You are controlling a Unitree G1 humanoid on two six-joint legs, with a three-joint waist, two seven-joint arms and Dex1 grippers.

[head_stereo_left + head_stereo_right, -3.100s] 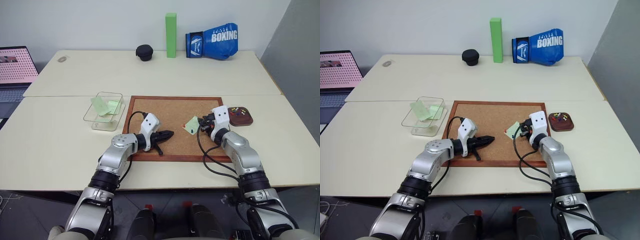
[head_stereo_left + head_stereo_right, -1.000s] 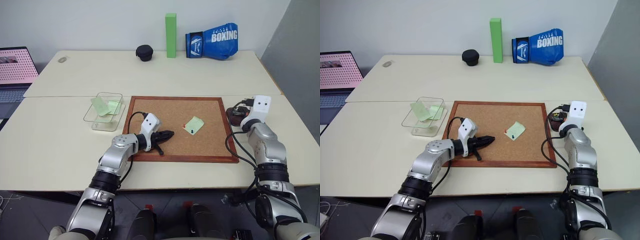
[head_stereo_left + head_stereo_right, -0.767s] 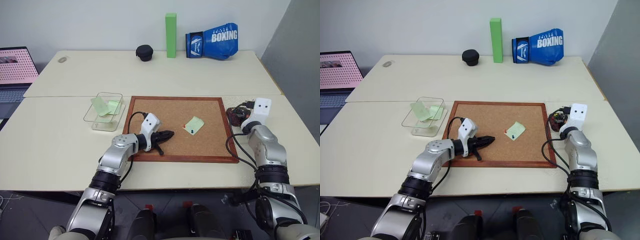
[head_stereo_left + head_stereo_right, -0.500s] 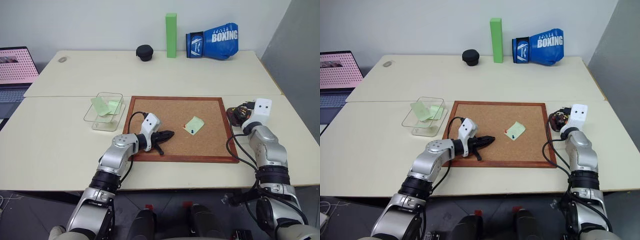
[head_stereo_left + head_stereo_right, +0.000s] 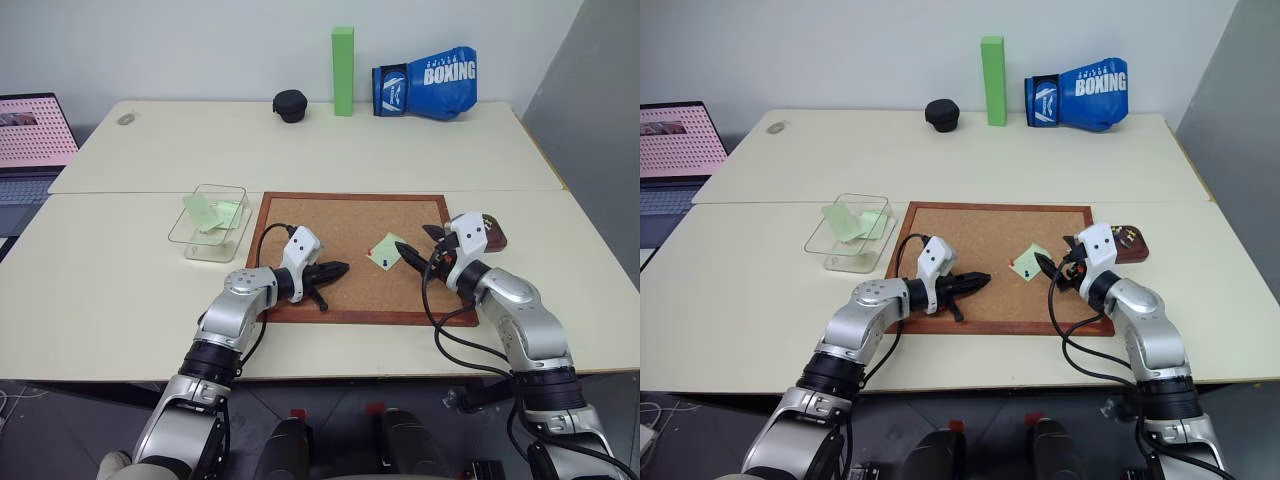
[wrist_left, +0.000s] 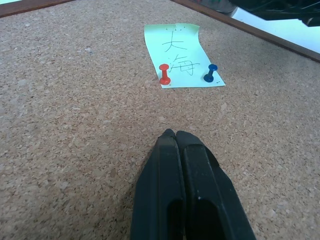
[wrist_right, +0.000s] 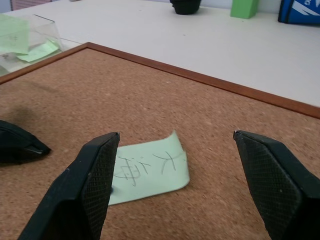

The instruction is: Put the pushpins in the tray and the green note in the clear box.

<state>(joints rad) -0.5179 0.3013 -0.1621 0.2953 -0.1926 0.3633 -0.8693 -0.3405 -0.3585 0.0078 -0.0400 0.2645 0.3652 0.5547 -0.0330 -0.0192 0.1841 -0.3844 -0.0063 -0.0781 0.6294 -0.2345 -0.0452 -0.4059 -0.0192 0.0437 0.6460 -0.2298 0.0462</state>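
Observation:
The green note (image 5: pixel 387 248) lies on the cork board, held by a red pushpin (image 6: pixel 164 74) and a blue pushpin (image 6: pixel 210 73) along one edge. My right gripper (image 5: pixel 413 240) hovers open just right of the note, its wide jaws framing the note (image 7: pixel 150 171). My left gripper (image 5: pixel 340 268) rests shut on the board, left of the note, pointing at it. Behind my right wrist sits the tray (image 5: pixel 1134 246), with several pushpins in it. The clear box (image 5: pixel 208 222) stands left of the board with green notes inside.
The wood-framed cork board (image 5: pixel 300 208) sits at the table's front middle. At the back stand a tall green block (image 5: pixel 342 70), a blue boxing glove (image 5: pixel 428 80) and a black round object (image 5: pixel 289 104). A laptop (image 5: pixel 30 135) is at the left edge.
My right gripper has swung left from the tray to beside the green note and has opened wide. The left arm has not moved.

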